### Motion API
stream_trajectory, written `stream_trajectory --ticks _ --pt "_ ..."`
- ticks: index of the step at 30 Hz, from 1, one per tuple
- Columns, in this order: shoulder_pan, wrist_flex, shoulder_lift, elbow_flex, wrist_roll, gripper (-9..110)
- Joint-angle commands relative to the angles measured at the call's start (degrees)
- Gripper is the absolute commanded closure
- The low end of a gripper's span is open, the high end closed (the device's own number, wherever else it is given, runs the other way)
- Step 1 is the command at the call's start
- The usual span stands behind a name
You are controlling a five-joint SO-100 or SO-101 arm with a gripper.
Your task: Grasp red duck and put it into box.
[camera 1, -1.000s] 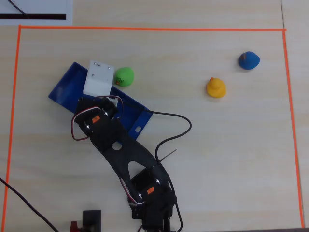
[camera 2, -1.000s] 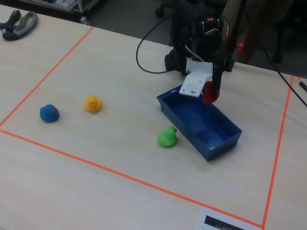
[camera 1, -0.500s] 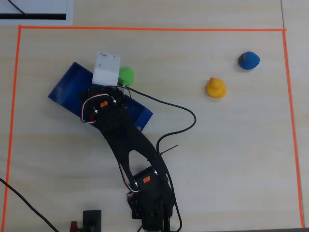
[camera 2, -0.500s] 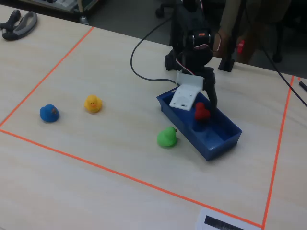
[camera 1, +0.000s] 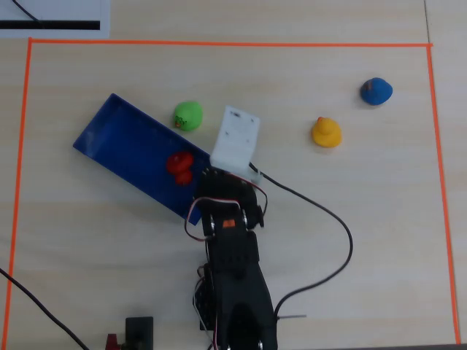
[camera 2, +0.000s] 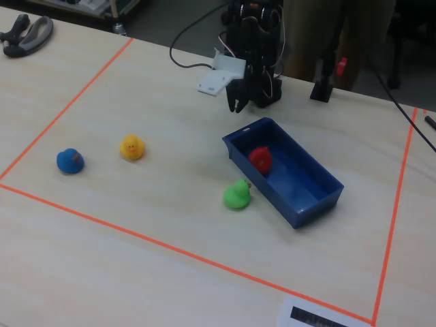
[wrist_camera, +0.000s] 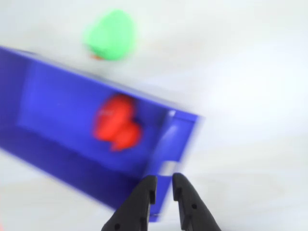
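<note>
The red duck lies inside the dark-blue box, near its end closest to the arm. In the wrist view the duck is a red blur on the box floor. It also shows in the fixed view, in the box. My gripper is empty, its jaws almost together with a narrow gap, and hangs just outside the box's near corner. In the fixed view the gripper is raised behind the box. In the overhead view the white wrist mount hides the fingers.
A green duck sits on the table beside the box's long wall. A yellow duck and a blue duck stand to the right in the overhead view. Orange tape frames the work area. A cable trails from the arm.
</note>
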State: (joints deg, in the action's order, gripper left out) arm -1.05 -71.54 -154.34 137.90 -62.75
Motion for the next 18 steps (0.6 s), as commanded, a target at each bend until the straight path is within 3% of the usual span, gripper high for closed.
stream_trajectory --ticks 1,10,18 --pt "2.64 2.02 -18.02 13.01 -5.10 101" --pt "3.78 -3.43 -35.33 39.46 -10.28 101" --pt "5.89 -3.43 -35.33 40.25 -9.84 100"
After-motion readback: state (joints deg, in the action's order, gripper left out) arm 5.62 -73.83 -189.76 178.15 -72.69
